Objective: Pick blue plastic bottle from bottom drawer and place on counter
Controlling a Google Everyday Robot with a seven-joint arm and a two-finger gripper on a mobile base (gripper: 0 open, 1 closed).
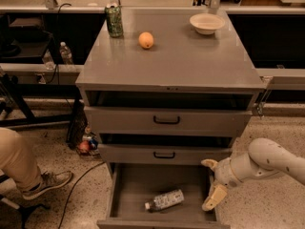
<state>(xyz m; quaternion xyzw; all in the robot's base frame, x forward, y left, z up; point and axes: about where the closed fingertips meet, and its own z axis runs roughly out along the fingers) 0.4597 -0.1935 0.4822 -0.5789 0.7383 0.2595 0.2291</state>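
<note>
The blue plastic bottle [164,200] lies on its side on the floor of the open bottom drawer [131,185], cap toward the left. My gripper [211,184] hangs at the drawer's right wall, to the right of the bottle and apart from it. Its two pale fingers [213,198] are spread and hold nothing. The white arm reaches in from the lower right. The counter [181,61] is the grey top of the cabinet above.
On the counter stand a green drink can [114,20], an orange [146,40] and a white bowl [206,23]. Two closed drawers with black handles [166,120] sit above the open one. A person's leg and shoe [44,182] are at the lower left.
</note>
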